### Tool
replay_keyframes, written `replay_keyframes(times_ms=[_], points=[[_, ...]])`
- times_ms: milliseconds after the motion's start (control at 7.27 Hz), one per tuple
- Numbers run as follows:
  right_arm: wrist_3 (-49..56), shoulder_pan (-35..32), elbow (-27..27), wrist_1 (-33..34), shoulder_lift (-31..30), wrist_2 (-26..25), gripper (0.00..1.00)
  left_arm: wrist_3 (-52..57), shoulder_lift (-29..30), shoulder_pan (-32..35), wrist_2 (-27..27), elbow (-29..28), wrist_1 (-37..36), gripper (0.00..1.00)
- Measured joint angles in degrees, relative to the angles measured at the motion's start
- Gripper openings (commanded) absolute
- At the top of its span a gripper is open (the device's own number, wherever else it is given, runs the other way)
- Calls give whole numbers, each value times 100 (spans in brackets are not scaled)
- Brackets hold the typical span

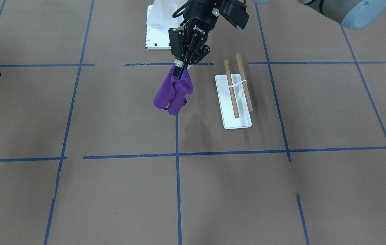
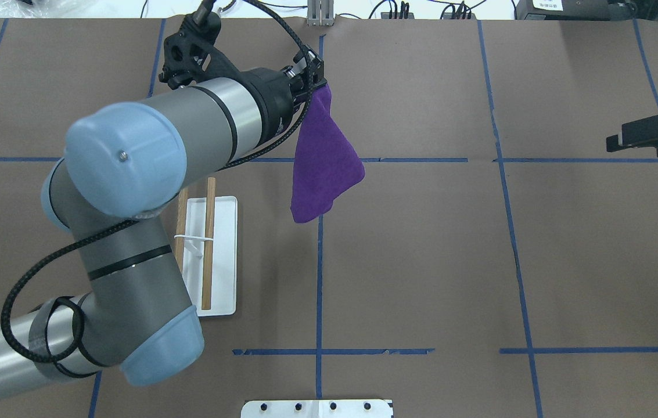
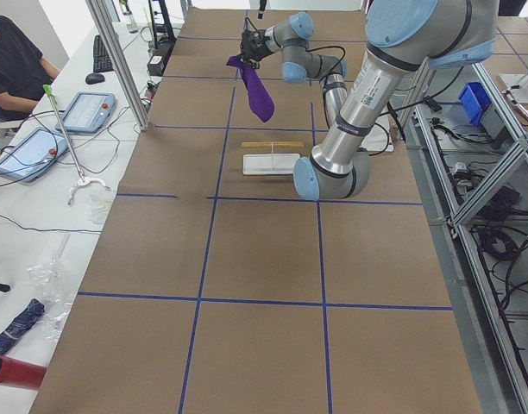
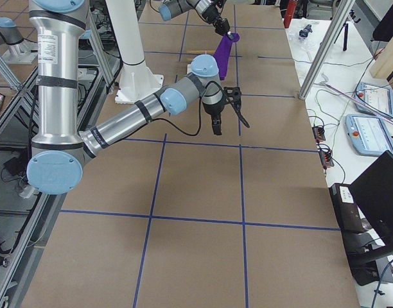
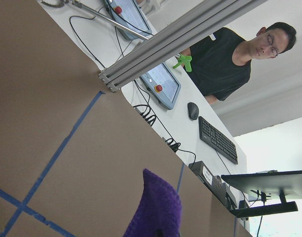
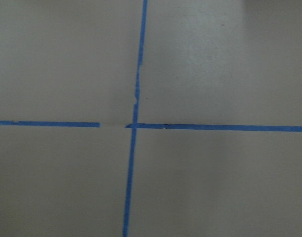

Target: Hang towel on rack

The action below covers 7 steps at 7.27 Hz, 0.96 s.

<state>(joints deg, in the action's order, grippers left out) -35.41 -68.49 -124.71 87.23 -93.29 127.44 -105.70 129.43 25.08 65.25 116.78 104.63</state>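
Note:
My left gripper (image 1: 179,71) is shut on the top corner of the purple towel (image 1: 173,92) and holds it in the air, so the cloth hangs down folded. In the overhead view the left gripper (image 2: 315,78) is over the table's far middle and the towel (image 2: 324,162) hangs to the right of the rack. The rack (image 1: 237,85) has two wooden dowels over a white tray base (image 1: 235,123); it stands apart from the towel and is bare. The towel's upper fold shows in the left wrist view (image 5: 156,210). My right gripper (image 2: 613,141) hovers far to the right, empty; its jaws are open.
The rack (image 2: 208,244) lies partly under my left arm's elbow (image 2: 125,168) in the overhead view. The white robot pedestal (image 1: 157,27) stands at the table's robot side. Blue tape lines cross the brown table. An operator (image 5: 240,54) sits beyond the far edge.

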Motion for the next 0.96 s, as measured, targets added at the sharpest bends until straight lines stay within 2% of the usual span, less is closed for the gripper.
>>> replay_keyframes(times_ms=[275, 412, 688, 962], points=[[1114, -185, 40, 1123, 56, -19, 100, -9, -714, -614, -956, 692, -455, 0], [1545, -260, 53, 1519, 73, -64, 100, -98, -1036, -862, -1287, 820, -514, 0], [1852, -345, 71, 1771, 95, -136, 100, -354, -1498, -1125, -1651, 917, -558, 0], [1887, -375, 114, 1807, 108, -130, 100, -420, -2348, -1128, -1741, 1143, -564, 0]])
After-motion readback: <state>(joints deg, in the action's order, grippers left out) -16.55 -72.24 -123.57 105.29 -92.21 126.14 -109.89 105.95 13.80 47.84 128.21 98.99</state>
